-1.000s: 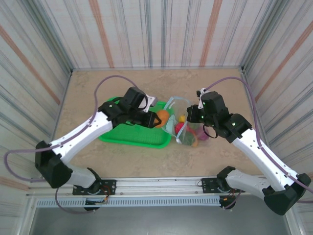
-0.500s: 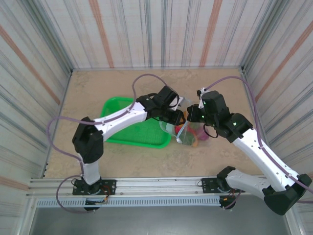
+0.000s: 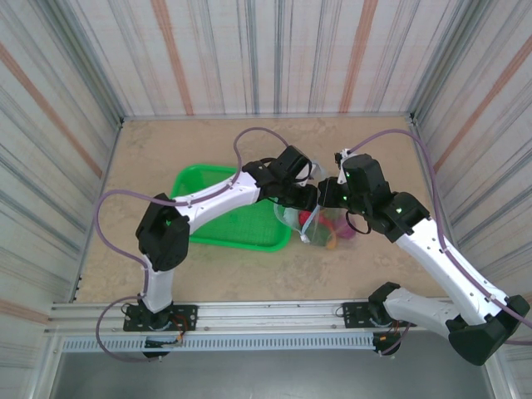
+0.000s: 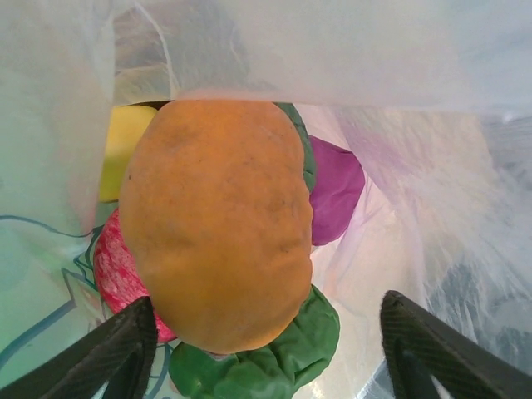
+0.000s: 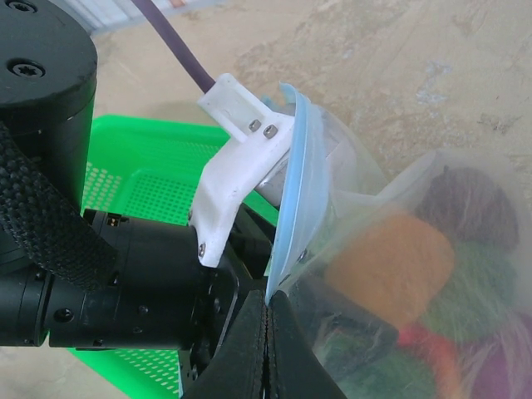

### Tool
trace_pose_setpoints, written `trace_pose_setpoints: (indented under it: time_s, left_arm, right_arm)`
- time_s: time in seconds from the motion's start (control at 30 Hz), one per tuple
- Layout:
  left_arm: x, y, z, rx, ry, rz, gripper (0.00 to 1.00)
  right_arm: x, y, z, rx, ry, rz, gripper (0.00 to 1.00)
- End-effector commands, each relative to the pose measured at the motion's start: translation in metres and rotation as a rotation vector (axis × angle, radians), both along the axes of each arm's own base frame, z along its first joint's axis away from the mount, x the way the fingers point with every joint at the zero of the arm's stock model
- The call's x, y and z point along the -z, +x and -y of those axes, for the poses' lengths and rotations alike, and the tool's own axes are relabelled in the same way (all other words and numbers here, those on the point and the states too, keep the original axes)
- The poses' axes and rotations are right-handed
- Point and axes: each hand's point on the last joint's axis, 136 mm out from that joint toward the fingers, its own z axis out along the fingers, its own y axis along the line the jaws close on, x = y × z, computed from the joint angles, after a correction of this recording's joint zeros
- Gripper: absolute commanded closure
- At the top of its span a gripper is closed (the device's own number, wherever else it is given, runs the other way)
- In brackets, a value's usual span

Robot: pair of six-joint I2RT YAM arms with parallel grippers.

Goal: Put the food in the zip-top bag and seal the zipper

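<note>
Walls [image 3: 274,50]: three, streaked grey-white with rust stripes. Table [image 3: 208,274]: beige marbled top. Rail [image 3: 274,309]: aluminium, near edge. Light: even.

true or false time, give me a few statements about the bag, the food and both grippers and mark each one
1. The right gripper is pinched shut on the zipper edge of the zip-top bag. True.
2. The left gripper is clamped tight on the orange food. False: its jaws stand open on either side of it.
3. The orange food sits in the green basket. False: it is inside the bag, and the green basket lies beside the bag.
4. A purple piece lies in the bag next to the orange food. True.
5. The zipper is sealed. False: the bag's mouth gapes, with the left gripper reaching into it.
</note>
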Motion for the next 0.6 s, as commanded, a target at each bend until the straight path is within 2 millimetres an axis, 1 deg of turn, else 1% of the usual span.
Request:
trace_pose_setpoints:
  time_s: [0.0, 0.1, 0.17, 0.2, 0.27, 0.33, 0.47, 0.5, 0.57]
  left_arm:
    - [-0.035, -0.001, -0.007, -0.001, -0.06, 0.052, 0.44]
    - [-0.049, -0.005, -0.022, -0.014, -0.079, 0.082, 0.64]
    - [-0.056, -0.011, -0.032, -0.019, -0.088, 0.099, 0.7]
    - [-0.06, -0.015, -0.039, -0.02, -0.088, 0.108, 0.72]
    - [-0.067, -0.024, -0.052, -0.023, -0.084, 0.128, 0.72]
    - [-0.077, -0.033, -0.068, -0.024, -0.087, 0.162, 0.7]
    - [-0.098, -0.048, -0.112, -0.061, -0.079, 0.238, 0.59]
    - [-0.104, -0.053, -0.124, -0.075, -0.083, 0.252, 0.59]
    - [-0.11, -0.063, -0.144, -0.095, -0.084, 0.264, 0.59]
  right_arm:
    - [-0.007, -0.001, 0.001, 0.01, 0.003, 0.012, 1.0]
    - [-0.007, 0.0, 0.004, 0.017, -0.004, 0.015, 1.0]
    - [-0.008, 0.0, 0.006, 0.025, -0.007, 0.02, 1.0]
    - [-0.008, 0.0, 0.008, 0.03, -0.009, 0.022, 1.0]
    - [-0.009, 0.001, 0.012, 0.043, -0.015, 0.028, 1.0]
    - [-0.004, 0.003, 0.016, 0.061, -0.025, 0.025, 1.0]
    - [0.005, 0.005, 0.019, 0.078, 0.001, -0.006, 1.0]
    - [0.007, 0.005, 0.019, 0.08, 0.004, -0.01, 1.0]
    - [0.009, 0.005, 0.018, 0.083, 0.01, -0.016, 1.0]
